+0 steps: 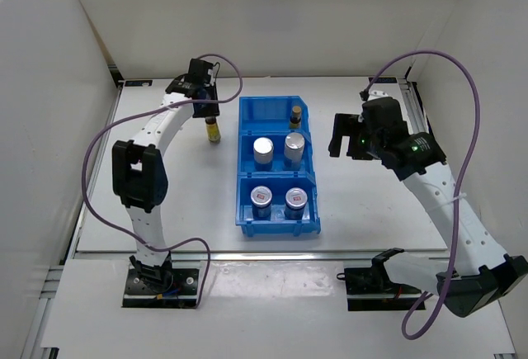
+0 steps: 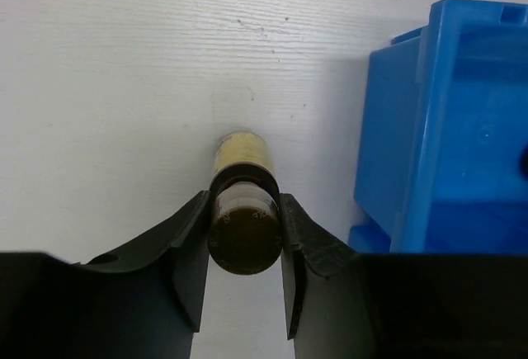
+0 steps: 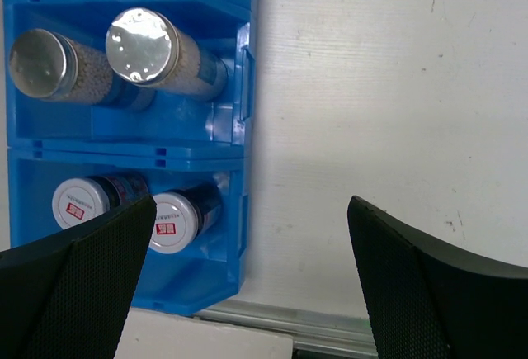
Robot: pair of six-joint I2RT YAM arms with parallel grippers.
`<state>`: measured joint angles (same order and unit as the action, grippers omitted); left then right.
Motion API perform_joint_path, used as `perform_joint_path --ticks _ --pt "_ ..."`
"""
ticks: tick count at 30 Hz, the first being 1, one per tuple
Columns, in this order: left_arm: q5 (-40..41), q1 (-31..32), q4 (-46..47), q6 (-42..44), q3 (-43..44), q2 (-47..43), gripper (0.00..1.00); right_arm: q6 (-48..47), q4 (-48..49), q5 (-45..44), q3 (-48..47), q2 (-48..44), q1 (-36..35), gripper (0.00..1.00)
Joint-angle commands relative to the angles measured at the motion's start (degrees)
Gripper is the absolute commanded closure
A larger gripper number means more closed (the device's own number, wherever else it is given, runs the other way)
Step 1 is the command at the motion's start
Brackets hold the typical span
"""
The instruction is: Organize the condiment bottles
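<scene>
The left gripper (image 2: pixel 244 210) was pinched on the dark cap of one slim amber bottle (image 2: pixel 240 157), which stood upright between the fingers (image 2: pixel 191 243), just left of the blue bin (image 2: pixel 445 153) over the white table (image 2: pixel 107 87). Whether its base touched the table could not be determined. The bottle showed a yellow label beneath a dark brown neck and round cap. The right gripper (image 3: pixel 252 204) hung spread wide beside the bin's right wall, holding nothing.
</scene>
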<state>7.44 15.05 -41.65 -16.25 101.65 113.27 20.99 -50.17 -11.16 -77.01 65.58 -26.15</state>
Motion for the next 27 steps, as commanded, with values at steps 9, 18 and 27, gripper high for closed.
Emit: perform_joint_path --ticks 9,18,27 --pt "6.9 12.3 0.4 2.9 19.9 -9.9 0.89 0.7 -0.5 0.8 2.2 -1.9 0.0 0.00" --pt "4.4 15.3 0.4 0.8 22.9 3.3 0.89 0.7 -3.3 1.3 3.3 -5.2 0.0 0.00" --pt "4.4 15.3 0.4 -0.3 23.5 11.5 0.89 2.0 -4.4 2.7 6.9 -10.9 0.0 0.00"
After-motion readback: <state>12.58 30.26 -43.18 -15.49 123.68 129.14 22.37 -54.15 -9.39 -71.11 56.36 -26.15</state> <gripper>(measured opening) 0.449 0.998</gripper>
